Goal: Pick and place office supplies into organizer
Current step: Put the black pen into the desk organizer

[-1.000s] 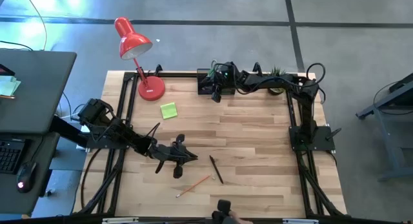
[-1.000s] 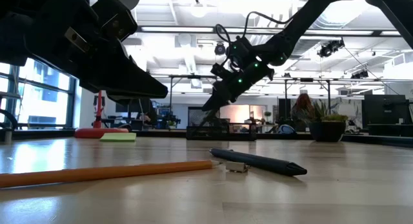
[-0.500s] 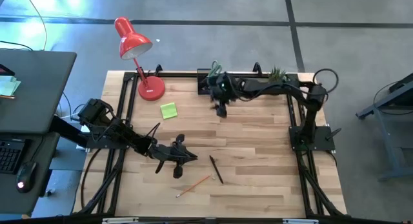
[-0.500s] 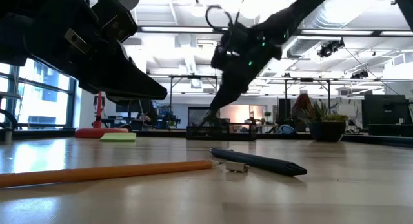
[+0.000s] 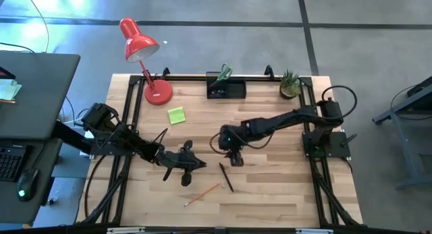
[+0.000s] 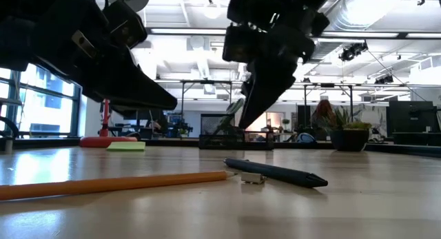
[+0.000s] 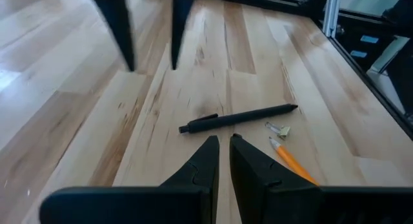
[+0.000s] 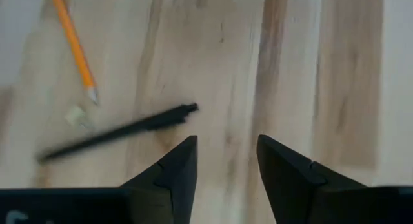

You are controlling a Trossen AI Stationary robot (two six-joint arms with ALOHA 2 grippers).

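Observation:
My right gripper (image 5: 234, 160) (image 8: 226, 153) is open and hovers over the table's middle, just on the far side of the thin dark pen (image 5: 226, 177) (image 8: 122, 130), touching nothing. An orange pencil (image 5: 202, 193) (image 8: 74, 46) lies near the pen, with a small pale piece (image 6: 252, 178) between them. The lime-green sticky pad (image 5: 176, 115) lies flat, farther left. The black organizer (image 5: 226, 90) sits at the far edge. Green-handled scissors (image 5: 224, 73) stand in it. My left gripper (image 5: 202, 164) (image 7: 224, 153) waits left of the pen, shut and empty.
A red desk lamp (image 5: 156, 92) stands at the far left corner and a small potted plant (image 5: 290, 83) at the far right. Black frame rails run along the table's sides. Bare wood lies between the organizer and the pen.
My right gripper has swung from the organizer at the far edge toward the near edge and down, ending just above the pen. The scissors stay behind, standing in the organizer. The pen, pencil and left arm have kept still.

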